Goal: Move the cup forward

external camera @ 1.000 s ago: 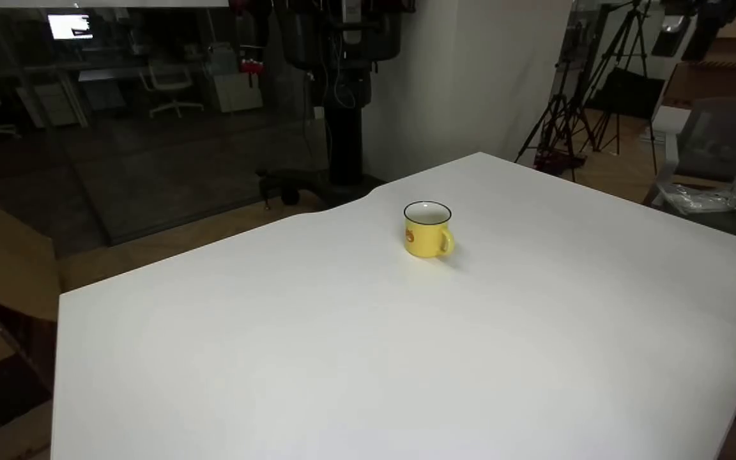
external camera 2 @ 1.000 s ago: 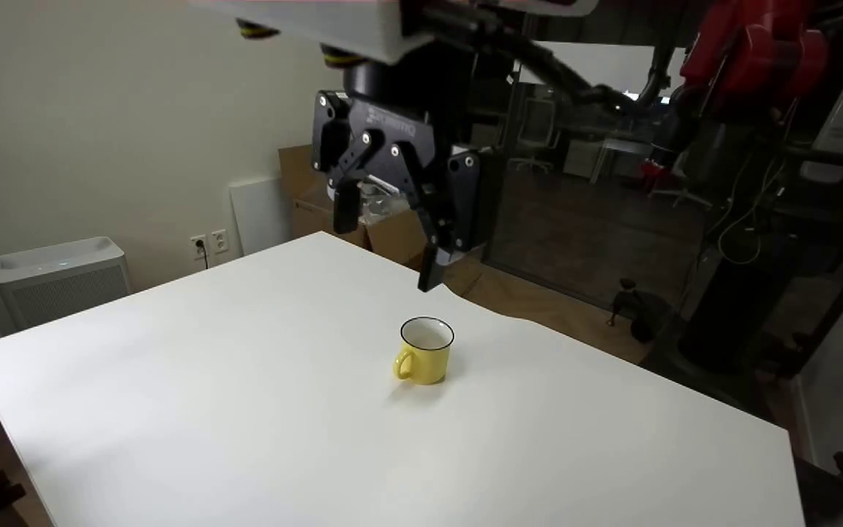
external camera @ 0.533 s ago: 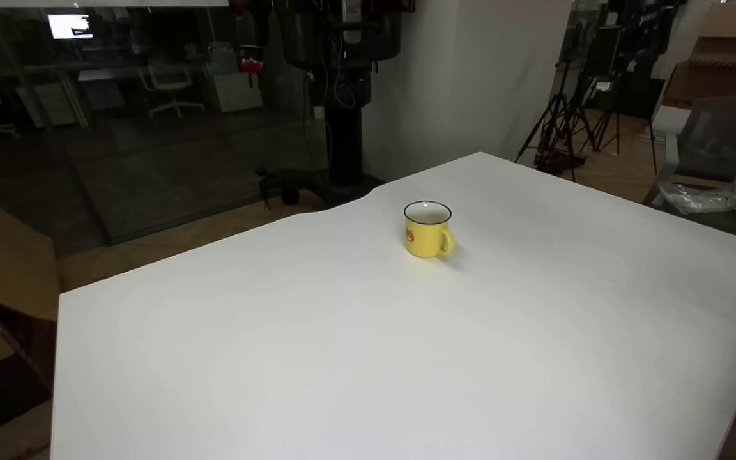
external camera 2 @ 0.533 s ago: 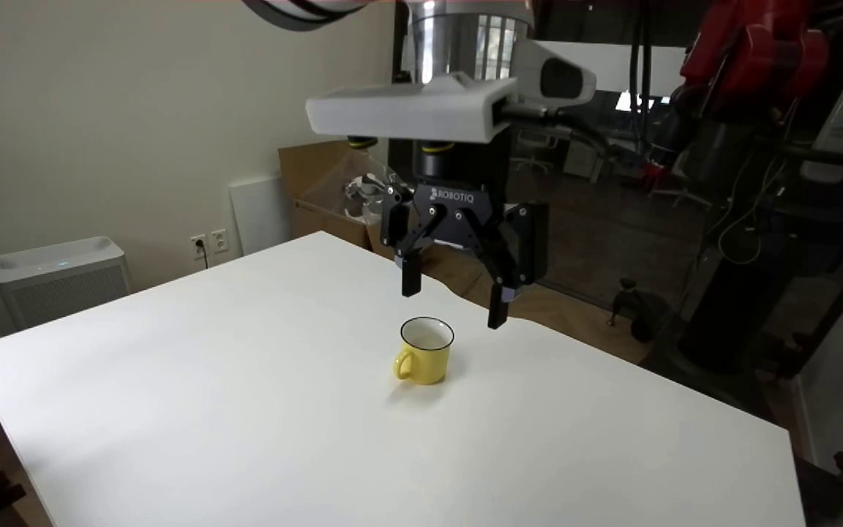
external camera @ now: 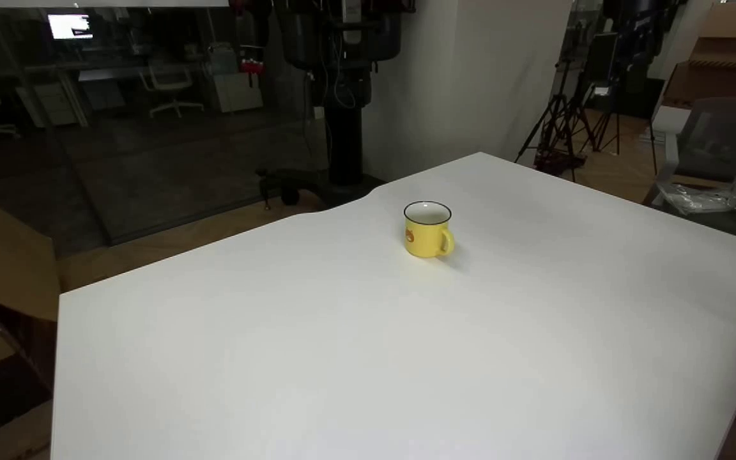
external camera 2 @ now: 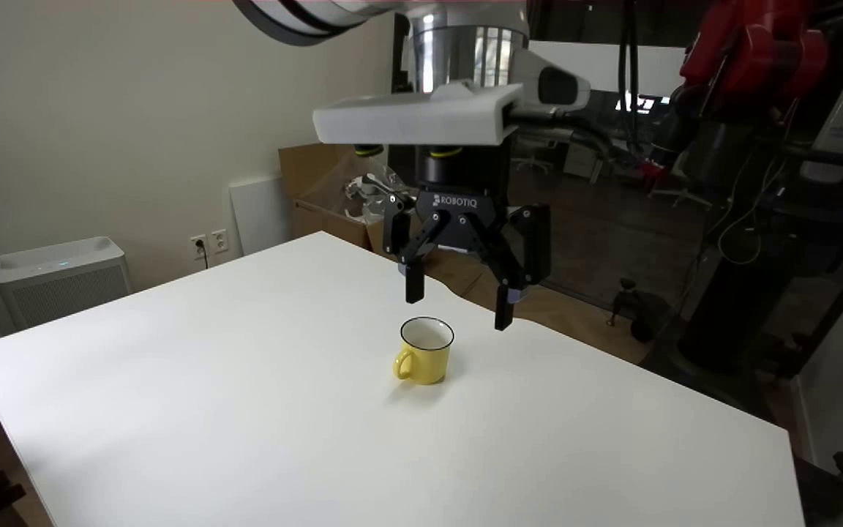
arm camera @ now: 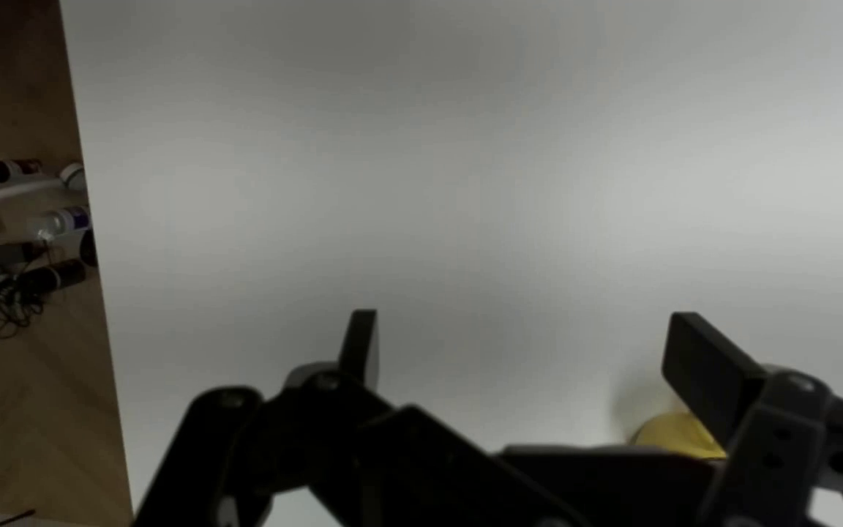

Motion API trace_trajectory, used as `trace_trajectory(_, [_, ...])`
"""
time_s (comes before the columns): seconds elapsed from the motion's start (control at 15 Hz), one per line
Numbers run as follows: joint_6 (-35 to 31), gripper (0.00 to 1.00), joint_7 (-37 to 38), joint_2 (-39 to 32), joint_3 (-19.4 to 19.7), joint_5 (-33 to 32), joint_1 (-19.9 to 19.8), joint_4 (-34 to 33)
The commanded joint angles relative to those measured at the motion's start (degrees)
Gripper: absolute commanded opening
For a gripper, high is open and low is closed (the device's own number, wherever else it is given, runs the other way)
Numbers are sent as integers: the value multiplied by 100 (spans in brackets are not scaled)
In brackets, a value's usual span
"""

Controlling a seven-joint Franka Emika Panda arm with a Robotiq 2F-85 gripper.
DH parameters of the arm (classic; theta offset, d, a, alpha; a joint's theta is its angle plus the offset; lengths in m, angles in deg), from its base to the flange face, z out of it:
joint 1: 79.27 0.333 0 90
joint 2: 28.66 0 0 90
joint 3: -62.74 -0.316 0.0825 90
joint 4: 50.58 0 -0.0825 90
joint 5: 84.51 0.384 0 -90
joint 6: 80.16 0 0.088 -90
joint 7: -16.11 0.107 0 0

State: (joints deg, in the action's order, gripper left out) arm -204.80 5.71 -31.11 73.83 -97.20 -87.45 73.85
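Cup [external camera 2: 429, 362] is squat, yellow, white inside, dark-rimmed, with 1 handle [external camera: 450, 243], the end effector [external camera 2: 459, 315] spread wide.

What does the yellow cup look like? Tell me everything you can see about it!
The cup is short, round and shiny yellow, with a white inside, a thin dark rim, a loop handle and a small orange picture on its side. It could be enamel or pottery; I can't tell. It stands upright on the white table. The open hand hangs apart, not touching it.
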Motion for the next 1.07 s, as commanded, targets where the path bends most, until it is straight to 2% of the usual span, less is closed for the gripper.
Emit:
trace_trajectory(0.0, [166,100,-122,-735,-226,-346,95,-726])
trace_trajectory(0.13, [78,100,-372,-1113,-376,-278,146,-1035])
trace_trajectory(0.2, [-146,100,-485,-1298,-476,8,143,-1166])
trace_trajectory(0.4, [-266,100,-777,-1756,-877,1389,32,-1615])
trace_trajectory(0.47, [-214,100,-868,-1837,-949,1567,33,-1717])
trace_trajectory(0.53, [-323,100,-733,-1585,-817,1201,100,-1310])
trace_trajectory(0.8, [-321,100,-788,-1818,-937,1464,86,-1573])
trace_trajectory(1.0, [-1254,100,-545,-2044,-1039,1940,63,-1594])
